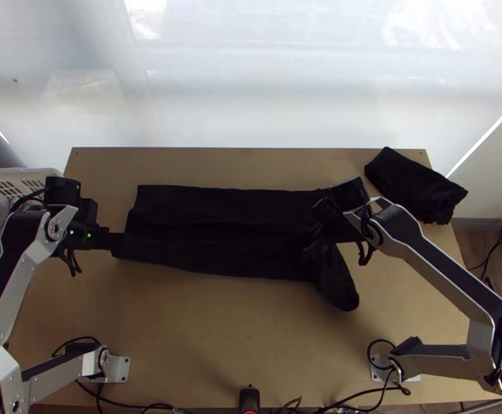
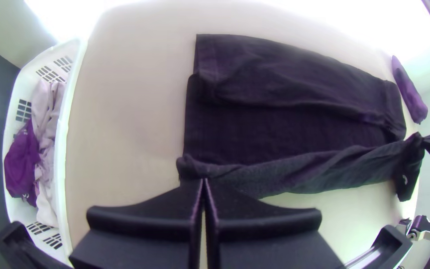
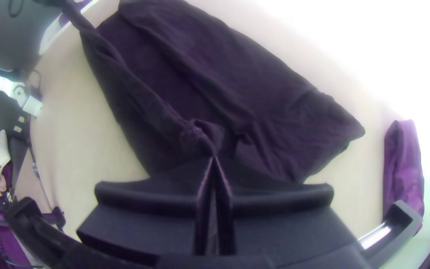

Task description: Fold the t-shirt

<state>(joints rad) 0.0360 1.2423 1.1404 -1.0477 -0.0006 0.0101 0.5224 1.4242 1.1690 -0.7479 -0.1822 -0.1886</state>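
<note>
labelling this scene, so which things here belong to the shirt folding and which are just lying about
Part of the job:
black t-shirt, laid out with its long sides turned in
left claw, pinching one end of it
right claw, pinching it towards the other end

Just lying about:
dark bundled cloth, off to the right
white basket
clothes inside it

The t-shirt [image 1: 216, 234] is on the table [image 1: 202, 331], between the basket [image 1: 33, 175], left, and another cloth [image 1: 416, 186], right.

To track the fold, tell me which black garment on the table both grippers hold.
The larger t-shirt, mid-table: left gripper and right gripper pinch it; the smaller garment, far right, lies untouched.
</note>
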